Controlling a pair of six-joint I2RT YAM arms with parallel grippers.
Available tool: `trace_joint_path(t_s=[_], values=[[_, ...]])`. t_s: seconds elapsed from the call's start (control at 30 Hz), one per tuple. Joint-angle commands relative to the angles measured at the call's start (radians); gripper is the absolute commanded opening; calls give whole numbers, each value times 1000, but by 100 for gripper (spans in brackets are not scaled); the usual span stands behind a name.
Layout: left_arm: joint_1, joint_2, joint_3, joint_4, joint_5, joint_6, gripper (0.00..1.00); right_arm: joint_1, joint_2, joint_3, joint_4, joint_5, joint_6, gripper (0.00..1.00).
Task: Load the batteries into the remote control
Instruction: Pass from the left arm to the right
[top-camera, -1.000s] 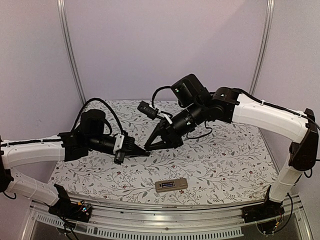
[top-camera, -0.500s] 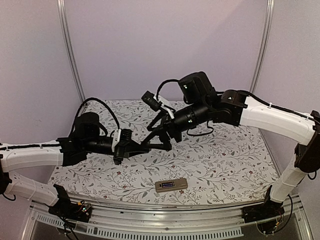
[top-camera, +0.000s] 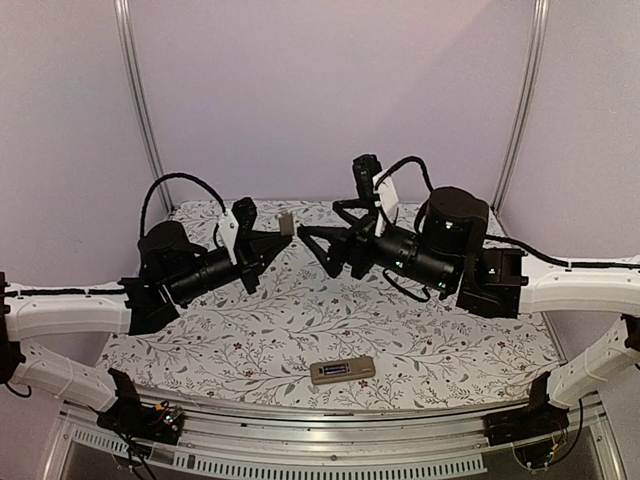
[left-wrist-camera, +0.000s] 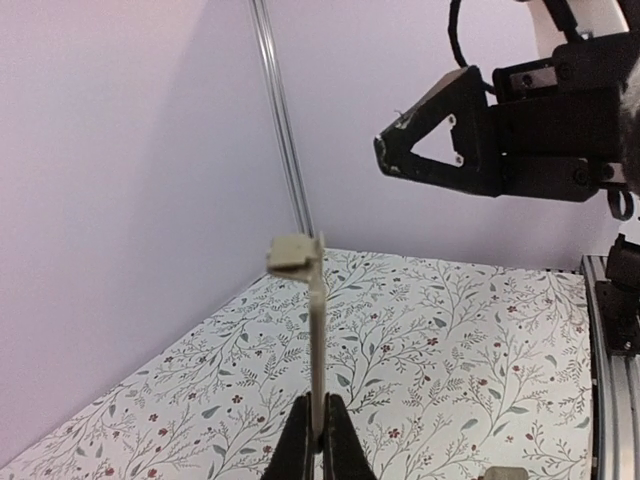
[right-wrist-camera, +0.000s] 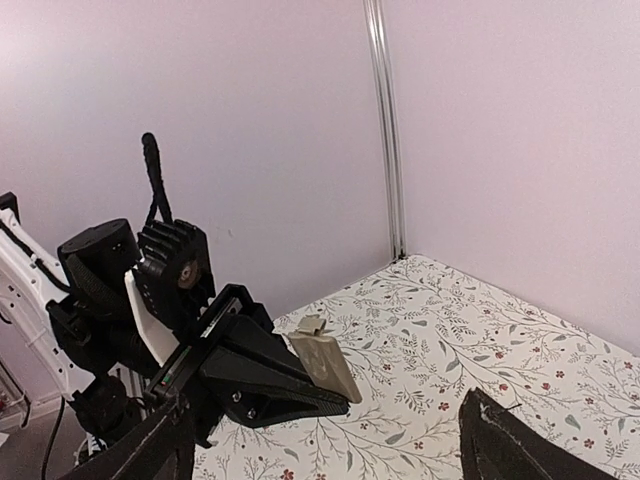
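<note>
The tablecloth (top-camera: 420, 330) looked like matt printed cloth, lying smooth; the remote control (top-camera: 342, 371) at the near edge had a smooth tan plastic face with a slight sheen; the thin tan cover (right-wrist-camera: 325, 368) in the left gripper (left-wrist-camera: 318, 425) was dull, smooth plastic; that gripper and the right gripper (top-camera: 315, 250) were matt black plastic; the arm shells (top-camera: 70, 310) were glossy white; the near rail (top-camera: 330, 452) was brushed metal.

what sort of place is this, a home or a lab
Most likely a robotics lab test booth: plain lilac wall panels between silver metal posts, two white and black robot arms mounted on a slotted aluminium rail, and a floral-print cloth beneath them.
</note>
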Motion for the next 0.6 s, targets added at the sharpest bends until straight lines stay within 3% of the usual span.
trace_joint_path(t_s=[0.0,0.27,0.57], values=[[-22,29,24,58,-99,-18,0,7,87,40,144,89,54,87],[-26,40,32,62,-111,-8,0,17,209,97,171,39,-2,79],[-27,51,31,83,-97,11,0,17,274,141,174,83,7,59]])
